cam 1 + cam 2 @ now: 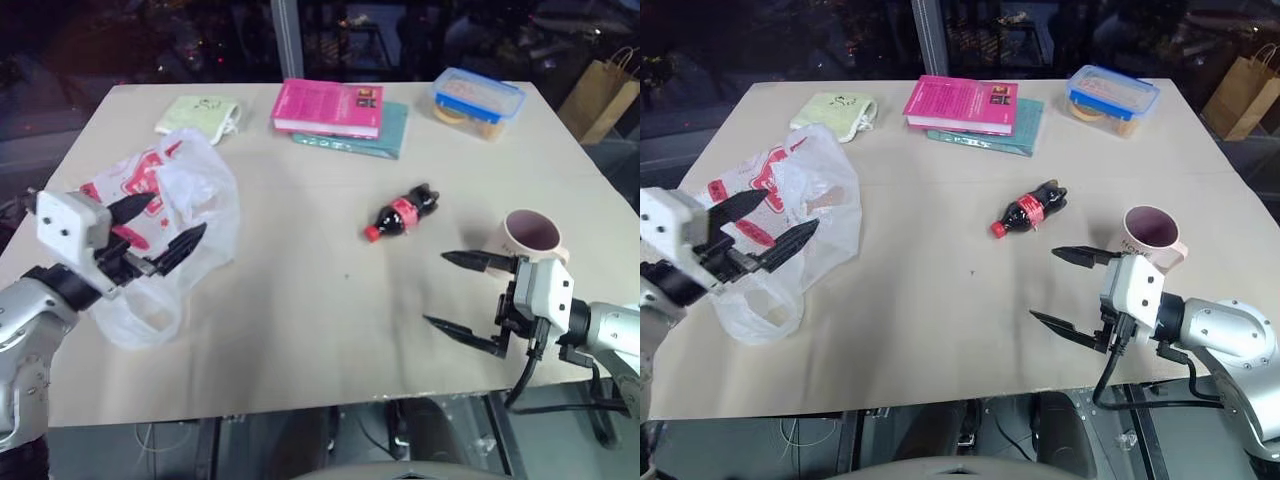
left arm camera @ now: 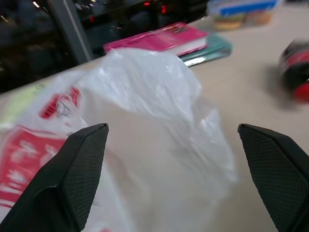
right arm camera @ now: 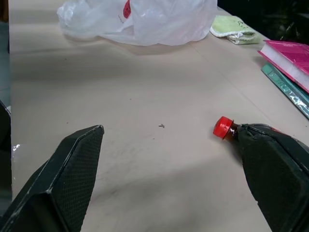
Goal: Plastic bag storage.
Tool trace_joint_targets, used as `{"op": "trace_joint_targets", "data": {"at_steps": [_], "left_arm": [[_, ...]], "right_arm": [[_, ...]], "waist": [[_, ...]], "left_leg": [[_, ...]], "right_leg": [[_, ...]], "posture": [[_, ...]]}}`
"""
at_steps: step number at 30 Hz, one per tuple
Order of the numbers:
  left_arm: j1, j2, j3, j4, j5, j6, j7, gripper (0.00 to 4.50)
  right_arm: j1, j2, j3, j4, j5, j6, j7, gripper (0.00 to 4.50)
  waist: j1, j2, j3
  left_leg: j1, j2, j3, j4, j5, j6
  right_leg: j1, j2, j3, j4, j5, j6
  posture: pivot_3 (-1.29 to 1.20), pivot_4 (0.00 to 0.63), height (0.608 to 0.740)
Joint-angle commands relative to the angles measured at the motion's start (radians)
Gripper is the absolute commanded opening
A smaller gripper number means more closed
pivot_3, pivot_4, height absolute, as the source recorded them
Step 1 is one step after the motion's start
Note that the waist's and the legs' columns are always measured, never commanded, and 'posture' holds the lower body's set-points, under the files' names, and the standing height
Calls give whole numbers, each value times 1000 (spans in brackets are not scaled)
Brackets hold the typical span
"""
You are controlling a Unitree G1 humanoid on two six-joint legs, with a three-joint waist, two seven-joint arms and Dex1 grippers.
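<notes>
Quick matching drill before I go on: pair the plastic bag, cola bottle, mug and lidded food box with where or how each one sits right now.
Things:
1. plastic bag
2. cola bottle
3. mug
4. food box

Places:
A. far right corner of the table, blue lid on
B. lying on its side, mid-table
C. crumpled in front of the open left gripper
D. upright, beside the open right gripper

Pairs: 1-C, 2-B, 3-D, 4-A
</notes>
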Motion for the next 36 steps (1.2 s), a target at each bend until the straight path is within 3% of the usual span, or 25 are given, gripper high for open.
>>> {"op": "trace_joint_targets", "data": {"at_steps": [1, 4, 9, 15, 19, 24, 26, 29, 32, 36], "left_arm": [[32, 31, 39, -5, 38, -13, -16, 4470], [23, 57, -27, 26, 217, -105, 62, 4470], [-83, 38, -140, 55, 332, -85, 190, 4470], [-300, 13, -384, 188, 517, -59, 321, 4470], [-495, -13, -493, 341, 577, -25, 350, 3353], [-744, -63, -557, 472, 541, 90, 306, 738], [-888, -114, -576, 534, 504, 199, 292, 68], [-1053, -157, -601, 630, 500, 301, 286, 68], [-1233, -204, -655, 778, 514, 316, 259, 68], [-1333, -212, -715, 883, 543, 311, 217, 68]], "right_arm": [[-4, 5, 4, -4, -1, -27, 3, 4500], [-9, 6, 10, 5, -3, -34, 5, 4500], [5, -3, -5, 1, 0, -39, 6, 4500], [11, -5, -18, -22, 8, -18, -14, 4500], [4, -3, -11, -49, 3, 3, -44, 4500], [-73, -1, 66, -59, -49, 128, -145, 4500], [-154, 4, 143, -34, -137, 190, -213, 4500], [-285, 46, 228, 20, -181, 240, -247, 4500], [-445, 64, 342, 189, -351, 232, -292, 4500], [-527, 119, 355, 307, -398, 272, -335, 4500]], "waist": [[3, 0, 0], [10, 0, 0], [17, 0, 0], [26, 0, 0], [29, -1, 0], [22, -3, 0], [26, -5, 1], [25, -6, 1], [12, -8, 2], [0, -8, 2]], "left_leg": [[0, 0, 0, 0, 0, 1], [0, -1, 0, 1, -2, 4], [0, -1, 0, 1, -2, 4], [0, -1, 0, 1, -2, 4], [0, -1, 0, 1, -2, 4], [-1, -1, 1, 2, 0, 0], [-1, -2, 1, 2, 1, 0], [-2, -3, -1, 4, 1, -1], [-2, -4, 0, 4, 2, -1], [-2, -6, -1, 4, 2, 0]], "right_leg": [[0, 0, 0, 0, 0, 0], [0, 0, -3, 0, 0, 1], [0, 0, -3, 0, 0, 0], [0, 4, -2, 0, 0, 0], [1, 5, -3, 1, 0, 0], [0, 6, -2, 0, 3, 4], [1, 6, -2, 1, 3, 4], [1, 6, -4, 2, 3, 5], [1, 7, -3, 2, 3, 5], [0, 6, -3, 2, 3, 5]], "posture": [[0, 150, 740], [0, 150, 740], [0, 150, 740], [0, 150, 740], [0, 150, 740], [0, 150, 740], [0, 150, 740], [0, 150, 740], [0, 150, 740], [0, 150, 740]]}}
